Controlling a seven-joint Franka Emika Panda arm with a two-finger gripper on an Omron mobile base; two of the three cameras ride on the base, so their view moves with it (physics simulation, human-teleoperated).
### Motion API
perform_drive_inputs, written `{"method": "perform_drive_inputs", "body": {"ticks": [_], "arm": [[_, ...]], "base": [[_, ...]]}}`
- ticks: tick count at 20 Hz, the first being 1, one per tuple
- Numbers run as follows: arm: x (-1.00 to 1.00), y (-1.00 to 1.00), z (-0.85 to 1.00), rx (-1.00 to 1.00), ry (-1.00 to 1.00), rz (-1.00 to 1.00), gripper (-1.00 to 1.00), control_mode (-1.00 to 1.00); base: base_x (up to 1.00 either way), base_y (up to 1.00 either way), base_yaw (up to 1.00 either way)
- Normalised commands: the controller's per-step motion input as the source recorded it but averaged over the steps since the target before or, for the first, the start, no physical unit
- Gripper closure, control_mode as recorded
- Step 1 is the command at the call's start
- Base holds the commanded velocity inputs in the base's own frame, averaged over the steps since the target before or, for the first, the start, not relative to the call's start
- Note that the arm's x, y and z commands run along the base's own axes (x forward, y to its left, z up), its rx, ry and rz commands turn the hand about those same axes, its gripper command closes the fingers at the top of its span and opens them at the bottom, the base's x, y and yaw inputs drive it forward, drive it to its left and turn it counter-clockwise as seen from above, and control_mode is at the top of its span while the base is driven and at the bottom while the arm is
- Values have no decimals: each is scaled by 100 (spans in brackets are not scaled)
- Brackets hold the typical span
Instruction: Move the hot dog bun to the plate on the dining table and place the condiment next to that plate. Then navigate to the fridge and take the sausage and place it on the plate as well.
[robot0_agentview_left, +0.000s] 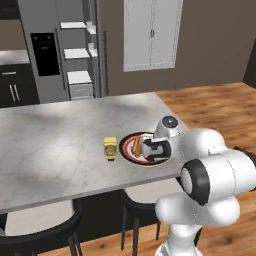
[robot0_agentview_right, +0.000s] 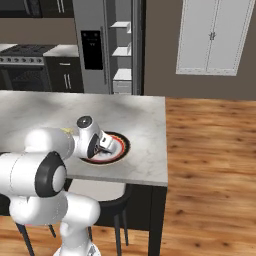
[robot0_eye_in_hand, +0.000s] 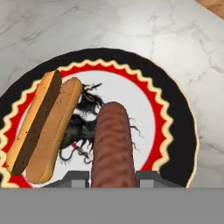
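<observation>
Marble spread pale across the dining table (robot0_agentview_left: 55, 145), and over its near edge the gripper (robot0_eye_in_hand: 112, 178) was clamped narrowly on the sausage (robot0_eye_in_hand: 113, 144), held just above the plate (robot0_eye_in_hand: 175, 113). Beside it on the plate lay the hot dog bun (robot0_eye_in_hand: 46, 127). The condiment (robot0_agentview_left: 110, 148) stood just left of the plate, and the fridge (robot0_agentview_left: 55, 45) stood open behind.

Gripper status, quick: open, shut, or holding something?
Gripper: shut on the sausage, held over the plate beside the hot dog bun.
</observation>
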Motion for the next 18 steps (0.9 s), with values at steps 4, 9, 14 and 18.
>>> {"method": "perform_drive_inputs", "body": {"ticks": [4,9,14,18], "arm": [[22,0,-15,0,0,-1,100,-100],[4,0,-29,0,0,-2,-100,-100],[4,-7,1,3,0,-1,-100,-100],[-1,-1,69,2,0,0,-100,-100]], "base": [[0,0,0],[0,0,0],[0,0,0],[0,0,0]]}}
